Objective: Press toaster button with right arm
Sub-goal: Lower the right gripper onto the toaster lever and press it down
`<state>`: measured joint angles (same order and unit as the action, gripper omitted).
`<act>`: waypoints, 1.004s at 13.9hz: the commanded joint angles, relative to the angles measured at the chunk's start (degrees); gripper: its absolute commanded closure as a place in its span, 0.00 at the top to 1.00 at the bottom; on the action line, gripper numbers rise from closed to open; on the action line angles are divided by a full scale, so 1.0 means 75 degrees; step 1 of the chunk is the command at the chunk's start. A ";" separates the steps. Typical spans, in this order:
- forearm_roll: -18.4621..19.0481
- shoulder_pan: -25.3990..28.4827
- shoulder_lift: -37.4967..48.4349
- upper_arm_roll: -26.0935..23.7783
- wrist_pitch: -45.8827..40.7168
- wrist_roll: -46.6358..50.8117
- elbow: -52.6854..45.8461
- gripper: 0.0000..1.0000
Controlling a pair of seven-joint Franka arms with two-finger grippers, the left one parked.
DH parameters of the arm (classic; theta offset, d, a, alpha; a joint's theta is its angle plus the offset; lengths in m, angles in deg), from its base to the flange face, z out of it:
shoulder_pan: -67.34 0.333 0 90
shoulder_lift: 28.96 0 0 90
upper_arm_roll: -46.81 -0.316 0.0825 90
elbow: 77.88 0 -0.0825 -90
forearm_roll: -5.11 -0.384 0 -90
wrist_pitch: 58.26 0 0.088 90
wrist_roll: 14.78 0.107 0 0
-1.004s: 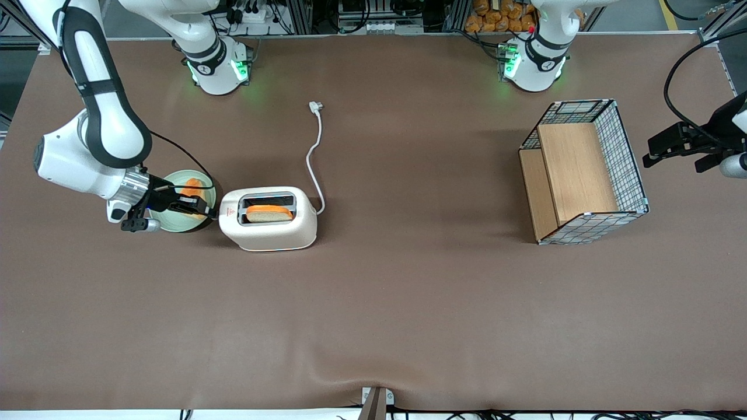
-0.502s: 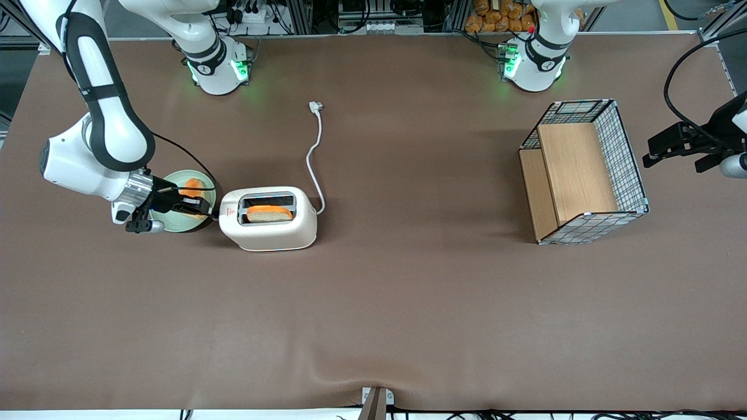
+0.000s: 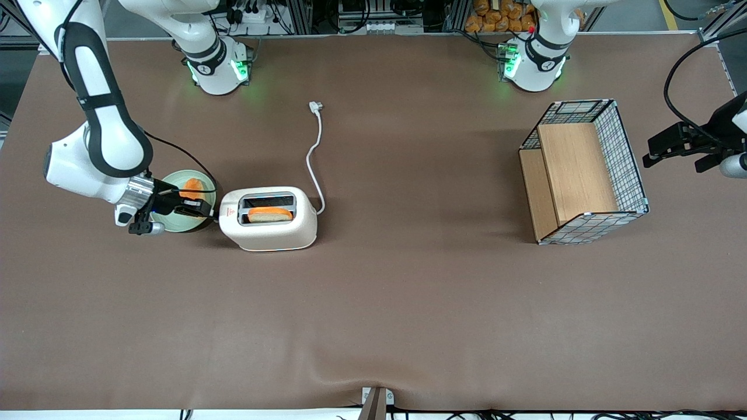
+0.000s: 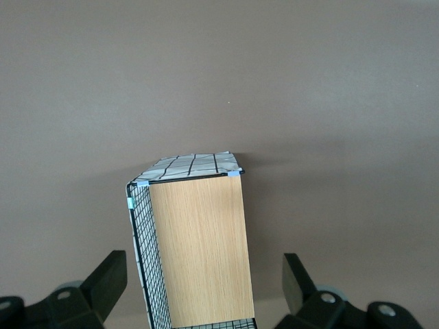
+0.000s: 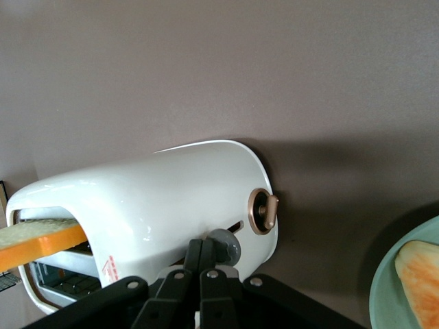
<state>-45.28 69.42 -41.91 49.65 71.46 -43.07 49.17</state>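
The bread slice (image 3: 270, 214) sits at the same height in the toaster (image 3: 269, 219) as a second earlier, and the right gripper (image 3: 96, 134) has hardly moved, so nothing yet shows the press taking effect. The gripper (image 5: 201, 269) is clenched, its fingers (image 5: 193, 255) pressed together with their tips on the grey button (image 5: 226, 247) at the toaster's narrow end face. A green plate (image 3: 169, 223) holding another bread piece (image 3: 191, 188) lies beneath the fingers on the tabletop (image 3: 408, 303).
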 commanded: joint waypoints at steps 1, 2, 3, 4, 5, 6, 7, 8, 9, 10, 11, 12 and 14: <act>-0.0347 0.0040 -0.0243 -0.0085 0.0189 -0.0482 0.0017 0.00; -0.0359 0.0040 -0.0266 -0.0085 0.0189 -0.0482 0.0017 0.00; -0.0359 0.0040 -0.0290 -0.0085 0.0189 -0.0482 0.0017 0.00; -0.0382 0.0028 -0.0325 -0.0085 0.0189 -0.0517 0.0017 0.00; -0.0544 0.0016 -0.0337 -0.0085 0.0178 -0.0610 0.0017 0.00; -0.0732 0.0016 -0.0395 -0.0085 0.0177 -0.0843 0.0029 0.00; -0.0838 0.0005 -0.0442 -0.0085 0.0177 -0.0996 0.0029 0.00; -0.0885 -0.0007 -0.0466 -0.0085 0.0177 -0.1044 0.0029 0.00; -0.0886 -0.0007 -0.0489 -0.0085 0.0177 -0.1045 0.0029 0.00; -0.0886 -0.0019 -0.0513 -0.0085 0.0177 -0.1056 0.0029 0.00; -0.0932 -0.0031 -0.0524 -0.0085 0.0166 -0.1045 0.0029 0.00; -0.1095 -0.0031 -0.0559 -0.0085 0.0142 -0.1068 0.0029 0.00; -0.1365 -0.0042 -0.0664 -0.0085 0.0131 -0.1429 0.0029 0.00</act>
<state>-51.03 68.95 -44.18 50.23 70.97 -48.10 49.22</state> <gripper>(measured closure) 0.991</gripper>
